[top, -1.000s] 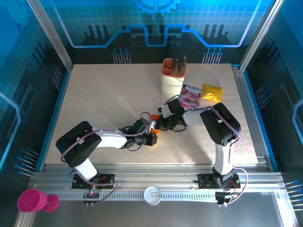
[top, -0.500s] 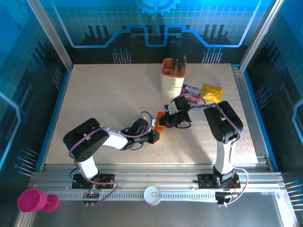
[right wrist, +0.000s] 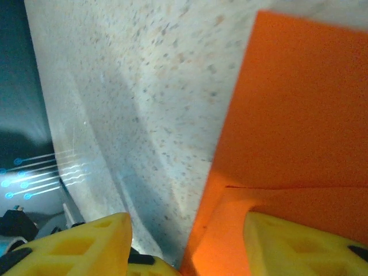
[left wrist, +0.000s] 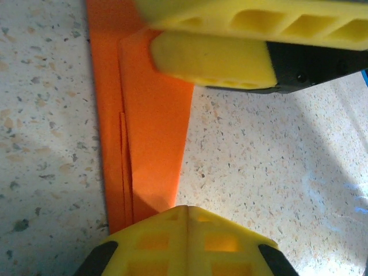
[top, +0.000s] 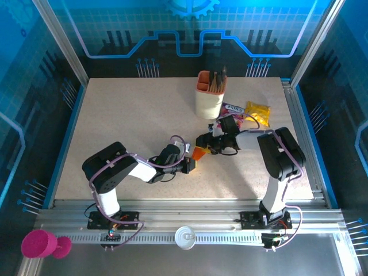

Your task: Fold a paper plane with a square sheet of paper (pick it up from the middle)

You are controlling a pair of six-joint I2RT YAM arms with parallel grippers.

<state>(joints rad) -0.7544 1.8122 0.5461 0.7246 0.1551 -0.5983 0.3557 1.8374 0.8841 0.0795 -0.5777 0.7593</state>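
Left jaws closed, right jaws parted, wrist reveals layered paper (left wrist: 152, 138)

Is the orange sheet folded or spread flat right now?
Folded. The orange sheet tapers to a narrow wedge, with overlapping layers and stepped edges along its left side in the left wrist view.

Three cameras: one high overview and two close wrist views.
The top camera looks down from above the near edge over the whole table (top: 115, 115). Each wrist camera sits very close to the tabletop near the centre. All three views share the folded orange paper (top: 198, 153).
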